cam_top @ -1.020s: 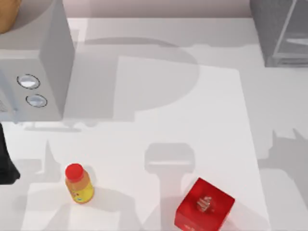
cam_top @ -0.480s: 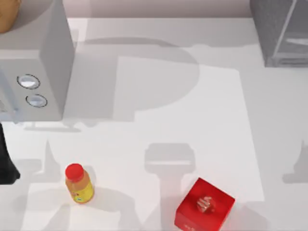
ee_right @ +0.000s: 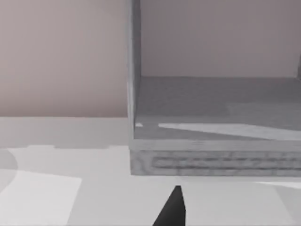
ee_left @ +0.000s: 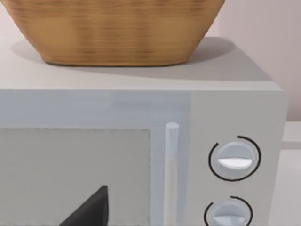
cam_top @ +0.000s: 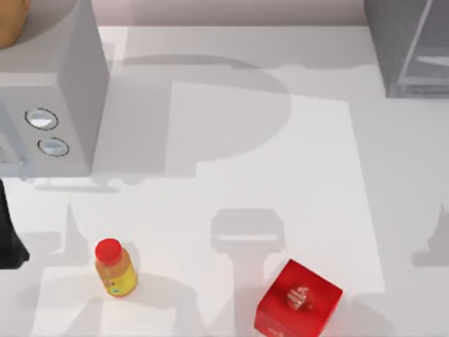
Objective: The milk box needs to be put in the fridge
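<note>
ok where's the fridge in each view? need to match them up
Top view: the fridge sits in the table's far right corner, cut by the picture's edge.
Right wrist view: the fridge is straight ahead, its grey base and pale interior facing the camera.
Left wrist view: this camera faces the two-dial appliance with the wicker basket on top instead.
Shared landmark: the pale back wall.
</note>
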You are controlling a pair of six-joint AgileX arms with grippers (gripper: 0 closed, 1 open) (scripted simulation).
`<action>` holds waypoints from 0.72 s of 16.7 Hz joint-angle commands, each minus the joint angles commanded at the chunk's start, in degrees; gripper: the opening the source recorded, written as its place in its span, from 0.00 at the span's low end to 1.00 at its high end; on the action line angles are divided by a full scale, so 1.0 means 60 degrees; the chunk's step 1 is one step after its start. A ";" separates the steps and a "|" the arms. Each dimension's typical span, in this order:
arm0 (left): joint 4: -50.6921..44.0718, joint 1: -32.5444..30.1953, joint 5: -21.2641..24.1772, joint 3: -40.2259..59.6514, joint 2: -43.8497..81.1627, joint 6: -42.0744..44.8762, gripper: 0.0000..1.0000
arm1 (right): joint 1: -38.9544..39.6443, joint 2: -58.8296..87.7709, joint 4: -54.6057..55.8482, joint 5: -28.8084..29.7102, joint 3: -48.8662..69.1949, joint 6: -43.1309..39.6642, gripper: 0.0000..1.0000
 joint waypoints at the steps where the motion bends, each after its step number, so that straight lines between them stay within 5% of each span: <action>1: 0.0000 0.0000 0.0000 0.0000 0.0000 0.0000 1.00 | -0.0039 0.0292 0.0157 -0.0042 0.0123 -0.0028 0.00; 12: 0.0000 0.0000 0.0000 0.0000 0.0000 0.0000 1.00 | -0.1111 0.8727 0.4787 -0.1031 0.3899 0.0310 0.00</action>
